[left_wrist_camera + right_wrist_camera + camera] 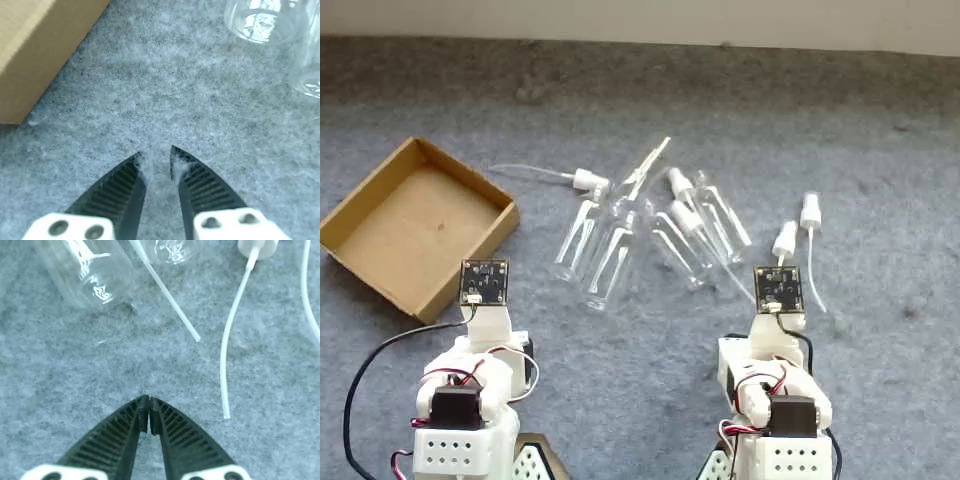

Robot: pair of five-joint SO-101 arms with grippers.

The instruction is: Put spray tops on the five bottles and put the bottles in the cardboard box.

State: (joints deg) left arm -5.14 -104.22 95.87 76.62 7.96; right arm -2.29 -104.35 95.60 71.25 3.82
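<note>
Several clear bottles (615, 250) lie in a loose cluster mid-table, none with a top on. White spray tops with thin dip tubes lie among them (588, 180) and to their right (810, 210). The cardboard box (420, 225) sits empty at the left. My left gripper (155, 156) rests low over the carpet, slightly open and holding nothing, with the box corner (40, 50) and two bottle bases (260, 20) ahead. My right gripper (149, 402) is shut and empty, a short way from a bottle (87, 270) and a spray top (257, 246) with its tube (230, 340).
Grey carpet (650, 340) covers the table. The left arm (485, 285) stands just in front of the box's near corner; the right arm (778, 290) stands in front of the two rightmost spray tops. A spray top's tube (165, 290) lies between the bottles ahead of the right gripper.
</note>
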